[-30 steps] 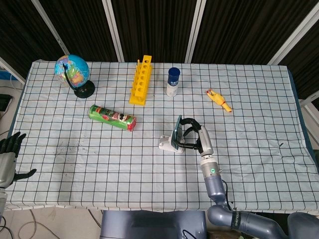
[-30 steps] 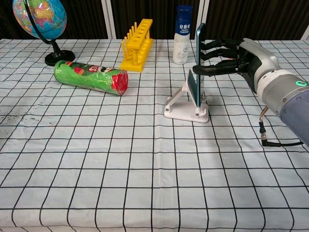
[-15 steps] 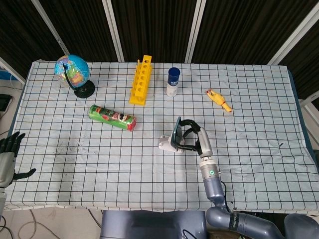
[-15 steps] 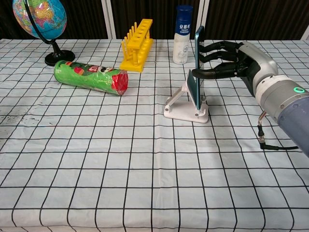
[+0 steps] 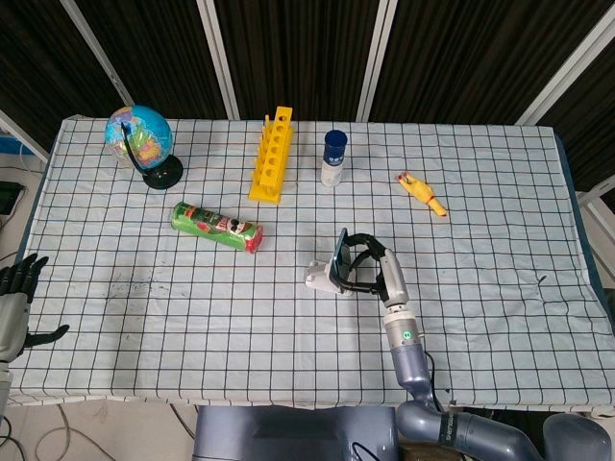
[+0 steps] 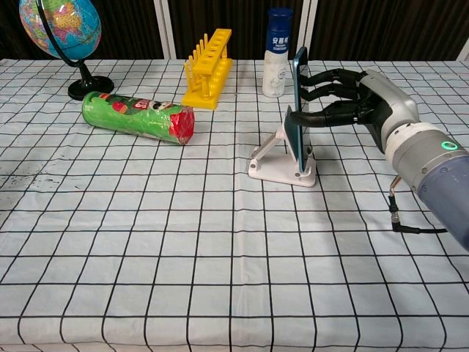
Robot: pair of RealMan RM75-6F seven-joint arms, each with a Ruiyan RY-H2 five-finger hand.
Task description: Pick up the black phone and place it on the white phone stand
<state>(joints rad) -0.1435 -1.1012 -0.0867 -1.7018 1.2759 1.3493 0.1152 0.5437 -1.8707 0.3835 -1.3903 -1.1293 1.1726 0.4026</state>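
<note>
Black phone (image 6: 297,110) on edge on the white phone stand (image 6: 281,163), gripped by the right hand (image 6: 359,99).
Fingers (image 6: 322,117) against the phone's back. Behind on the checked tabletop (image 6: 220,249): white bottle (image 6: 277,53), yellow rack (image 6: 207,67), green can (image 6: 139,116) lying sideways, globe (image 6: 53,29) at far left.

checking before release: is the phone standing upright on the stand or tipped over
Upright. In the chest view the black phone stands on edge in the white phone stand, leaning slightly, with the right hand holding its back.

Black-gridded white cloth (image 5: 500,192) covers the counter; dark ribbed curtain (image 5: 298,53) with pale struts (image 5: 219,58) hangs behind.
</note>
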